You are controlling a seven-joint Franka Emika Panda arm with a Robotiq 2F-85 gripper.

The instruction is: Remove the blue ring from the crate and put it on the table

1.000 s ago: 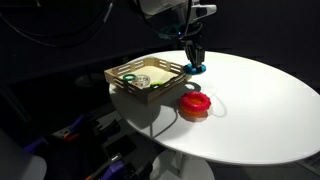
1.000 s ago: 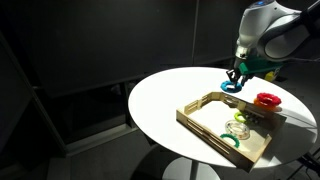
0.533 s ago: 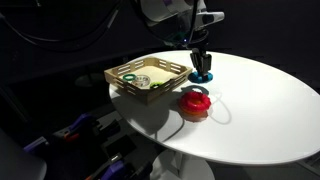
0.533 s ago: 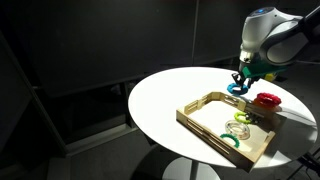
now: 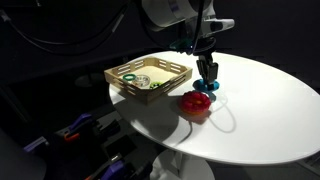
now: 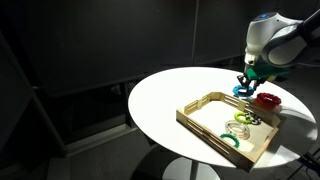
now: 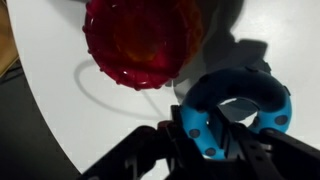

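The tool [image 5: 207,81] grips the blue ring [image 7: 238,83] low over the table [image 5: 268,100]. A red ring [image 5: 196,104] lies just beside it, and the crate [image 5: 148,77] sits farther off.

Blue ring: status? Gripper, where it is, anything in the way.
Gripper shut on blue ring. Ring outside crate, low over table, contact unclear. Red ring close beside it, crowding the set-down spot.
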